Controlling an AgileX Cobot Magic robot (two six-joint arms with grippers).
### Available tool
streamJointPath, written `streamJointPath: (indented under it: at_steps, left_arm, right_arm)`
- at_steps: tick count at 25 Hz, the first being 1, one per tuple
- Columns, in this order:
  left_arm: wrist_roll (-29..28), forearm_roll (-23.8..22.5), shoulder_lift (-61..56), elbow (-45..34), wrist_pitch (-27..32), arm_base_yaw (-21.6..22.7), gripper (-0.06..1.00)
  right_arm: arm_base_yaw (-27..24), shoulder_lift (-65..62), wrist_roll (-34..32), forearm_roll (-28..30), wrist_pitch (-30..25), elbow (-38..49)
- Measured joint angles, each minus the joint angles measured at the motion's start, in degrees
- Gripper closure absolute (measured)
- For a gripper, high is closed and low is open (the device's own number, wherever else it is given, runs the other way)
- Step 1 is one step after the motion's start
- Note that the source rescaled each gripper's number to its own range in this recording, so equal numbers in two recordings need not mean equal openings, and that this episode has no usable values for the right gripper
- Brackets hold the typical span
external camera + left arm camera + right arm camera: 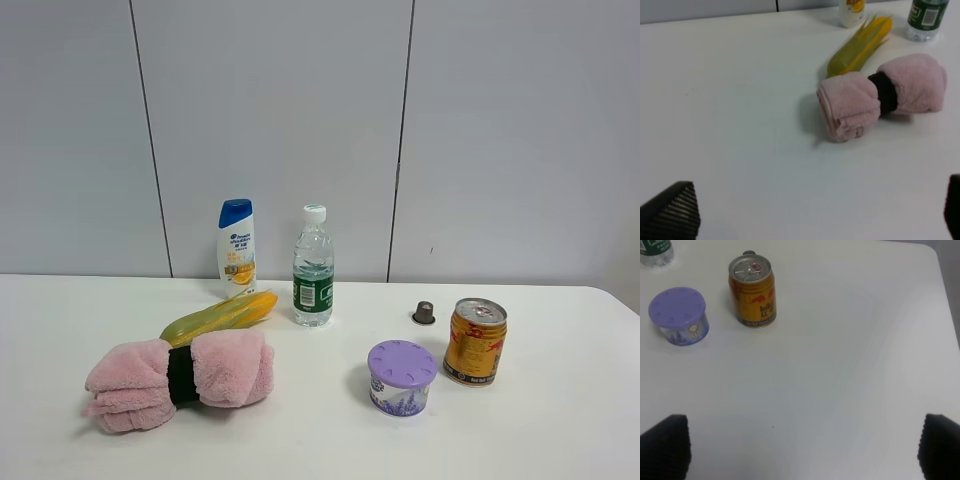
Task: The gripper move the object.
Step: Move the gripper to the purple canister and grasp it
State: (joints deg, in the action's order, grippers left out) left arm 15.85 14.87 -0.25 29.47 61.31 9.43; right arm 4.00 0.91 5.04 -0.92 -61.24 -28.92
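- Right gripper hangs over bare table, jaws spread wide, nothing between them.
- Left gripper is the same: jaws wide and empty, well short of the pink towel.
- Neither arm shows in the high view, so by my reading the task has not started: no reach, no contact.
- The tub stands upright on the table ahead of the right gripper, off its centre line, lid on.
- The can stands near the tub, a little further back, and the two are apart.
- All of it is left: reach, close on the tub, lift, carry, set down. The right gripper looks better placed for it.
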Motion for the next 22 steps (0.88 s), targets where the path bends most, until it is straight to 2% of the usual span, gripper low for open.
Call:
streamJointPath:
  at_steps: [5, 8, 14, 19, 22]
  left_arm:
    - [0.2, 2.2, 4.0, 0.8, 0.0, 0.0, -0.06]
    - [2.6, 4.1, 10.3, 2.9, 0.0, 0.0, -0.06]
    - [11.6, 8.4, 25.3, 8.5, -3.1, 0.0, -0.06]
    - [18.5, 15.5, 37.3, 13.7, -7.4, 0.0, -0.06]
    - [22.9, 20.3, 44.0, 17.0, -8.0, 0.0, -0.06]
  right_arm:
    - [0.0, 0.0, 0.0, 0.0, 0.0, 0.0]
    - [0.0, 0.0, 0.0, 0.0, 0.0, 0.0]
    - [0.0, 0.0, 0.0, 0.0, 0.0, 0.0]
    - [0.0, 0.0, 0.0, 0.0, 0.0, 0.0]
    - [0.0, 0.0, 0.0, 0.0, 0.0, 0.0]
